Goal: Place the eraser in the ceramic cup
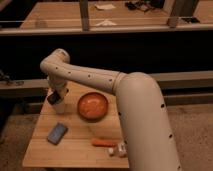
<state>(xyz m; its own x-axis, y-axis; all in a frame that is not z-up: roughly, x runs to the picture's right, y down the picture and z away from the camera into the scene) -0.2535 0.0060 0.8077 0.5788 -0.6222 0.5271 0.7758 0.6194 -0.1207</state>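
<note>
Dark against the pale wood, the gripper (54, 97) hangs at the left of the frame, directly above the ceramic cup (59, 105) and touching or nearly touching its rim; whether its fingers are spread or closed cannot be told, nor whether anything sits between them. The whitish cup stands upright near the back left corner of the wooden table (80, 150). The cream-coloured arm (125, 95) bends from the gripper up and over to the right, filling the lower right of the frame. Just right of the cup sits the wide orange bowl (92, 105). Toward the front left lies a flat blue-grey object (57, 133). An orange marker-like thing (104, 142) lies at the front, beside the arm.
</note>
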